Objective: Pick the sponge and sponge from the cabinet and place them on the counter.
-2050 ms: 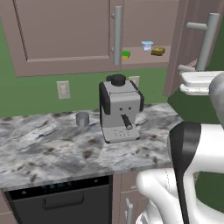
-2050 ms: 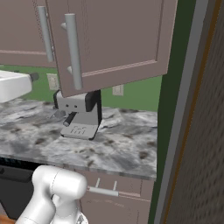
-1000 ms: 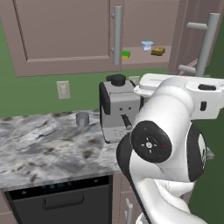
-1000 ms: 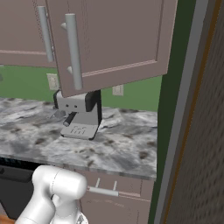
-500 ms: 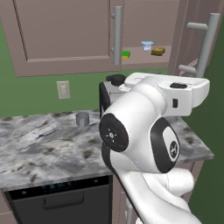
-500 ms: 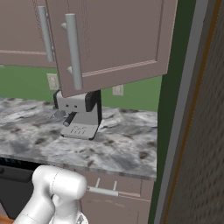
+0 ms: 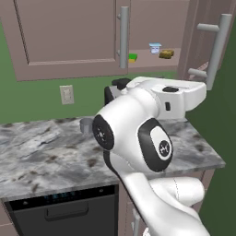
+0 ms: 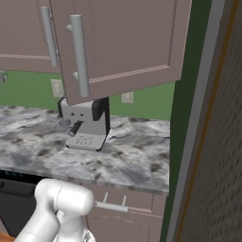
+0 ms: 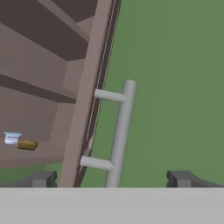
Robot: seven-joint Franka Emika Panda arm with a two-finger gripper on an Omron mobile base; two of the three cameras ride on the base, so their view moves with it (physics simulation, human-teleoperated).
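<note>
Fingers (image 9: 43, 179) spread wide, holding nothing, aimed up past the open door's edge and its grey handle (image 9: 119, 135). Both sponges wait on the cabinet (image 7: 69, 41) shelf: the green sponge (image 7: 132, 57) left, the tan sponge (image 9: 27, 145) beside a small white cup (image 9: 12, 138). We're in the approach; next, swing inward toward that shelf. The countertop (image 7: 41, 152) lies below. No readable writing anywhere.

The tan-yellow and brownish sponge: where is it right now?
In the left base view, the tan-yellow and brownish sponge sits on the open mauve-brown wall cabinet's bottom shelf, just right of the small white blue-rimmed cup, with the bright green sponge farther left.
</note>
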